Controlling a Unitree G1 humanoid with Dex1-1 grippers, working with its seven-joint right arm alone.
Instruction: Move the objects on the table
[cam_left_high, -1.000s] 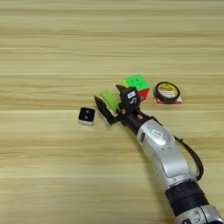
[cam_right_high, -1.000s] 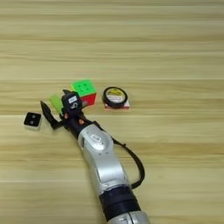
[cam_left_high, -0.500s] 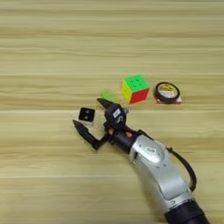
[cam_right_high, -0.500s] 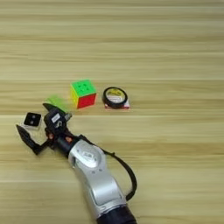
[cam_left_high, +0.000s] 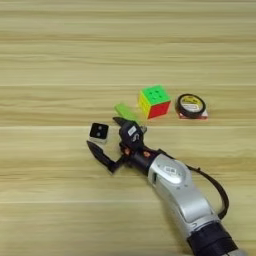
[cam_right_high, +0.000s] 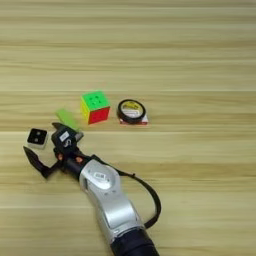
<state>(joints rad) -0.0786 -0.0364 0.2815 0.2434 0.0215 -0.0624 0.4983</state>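
I have the wide light-brown wooden table (cam_left_high: 60, 55) filling both views, and my right arm's silver forearm (cam_left_high: 177, 187) comes in from the bottom right.

The right gripper (cam_left_high: 107, 137) has its 2 black fingers spread wide, gripping nothing. 1 finger lies low to the left, the other sits higher, by the bar.

Beyond the gripper and to its right are the green, yellow and red puzzle cube (cam_left_high: 154, 101) and, further right, the black tape roll with a yellow label (cam_left_high: 191, 105), both well apart from the fingers.

The flat lime-green bar (cam_left_high: 126, 111) lies just beyond the upper finger.

The tiny white cube with a black 2-dot top (cam_left_high: 99, 132) sits between the fingers.

Over the last second the gripper has swung left, away from the bar and puzzle cube, to bracket the white cube. I judge a grasp on it comes next; the tape roll rests on a small red-and-white box, the other 3 objects on the table.
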